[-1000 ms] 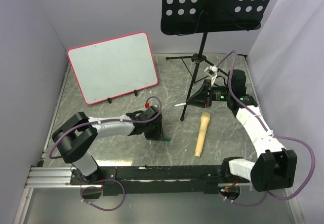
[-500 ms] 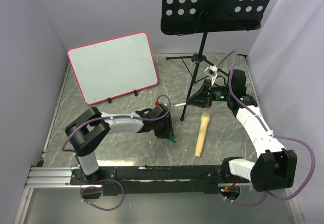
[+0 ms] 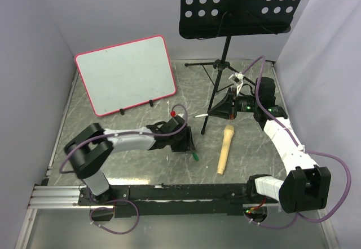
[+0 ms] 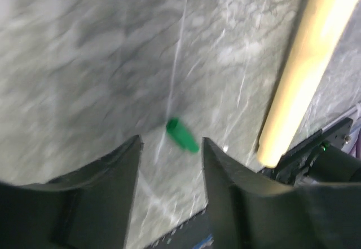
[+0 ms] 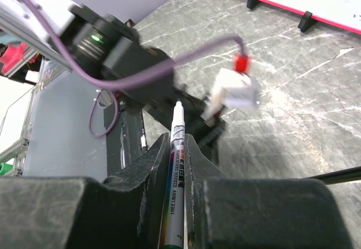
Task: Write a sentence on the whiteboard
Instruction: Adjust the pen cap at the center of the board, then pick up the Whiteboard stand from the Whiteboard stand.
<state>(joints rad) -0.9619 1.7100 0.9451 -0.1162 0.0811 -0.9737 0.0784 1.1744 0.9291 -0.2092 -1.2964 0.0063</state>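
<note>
whiteboard (image 3: 127, 74) back left; music stand (image 3: 237, 7) right of it; stick (image 3: 224, 149) nearer.

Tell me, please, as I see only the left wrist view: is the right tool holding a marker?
Observer: Yes, the right tool is shut on a slim white marker, its tip bare.
Operator: Is anything written on the board yet?
Observer: No, the pink-framed white rectangular whiteboard looks blank.
Operator: Where does it stand?
Observer: Propped tilted at the far left of the grey marbled table.
</note>
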